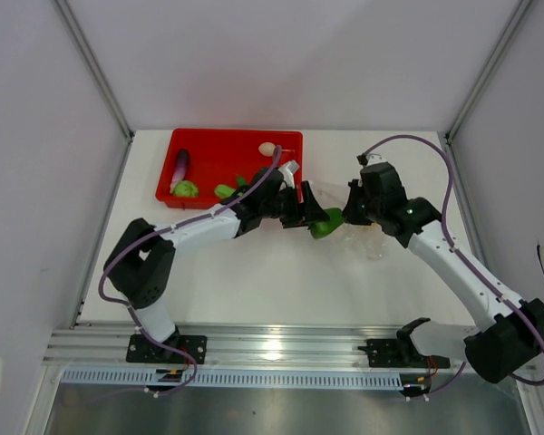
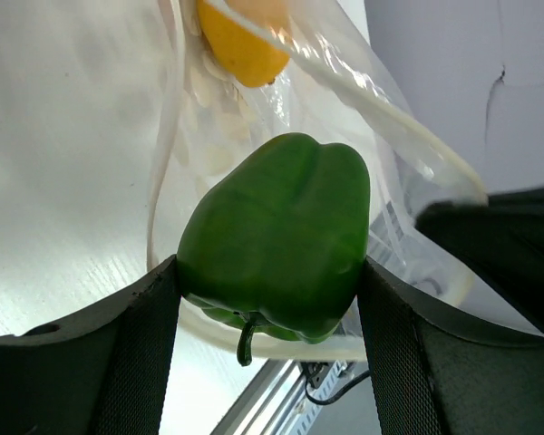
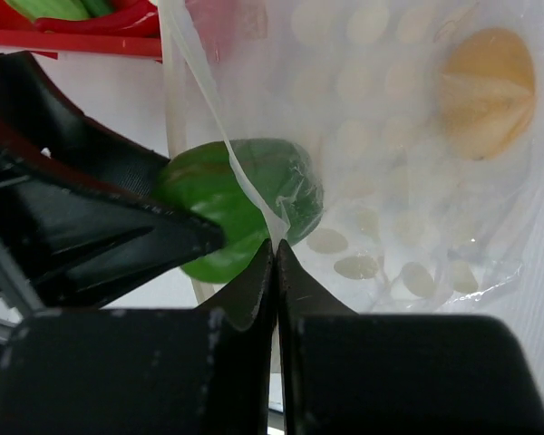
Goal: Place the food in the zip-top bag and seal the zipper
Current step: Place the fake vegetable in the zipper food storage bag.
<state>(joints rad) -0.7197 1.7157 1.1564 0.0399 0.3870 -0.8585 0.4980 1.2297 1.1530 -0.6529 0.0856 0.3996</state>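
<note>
One lemon (image 3: 485, 91) lies in the bag (image 3: 381, 208), rim pinched by right fingers (image 3: 245, 299); left fingers (image 2: 136, 362) clamp the pepper (image 2: 281, 236).

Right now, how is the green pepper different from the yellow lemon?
The green pepper is green; the lemon is yellow. The pepper is squeezed in the left gripper; no gripper touches the lemon. The pepper sits at the opening of the clear bag; the lemon lies deeper inside it. Both are toy food.
</note>
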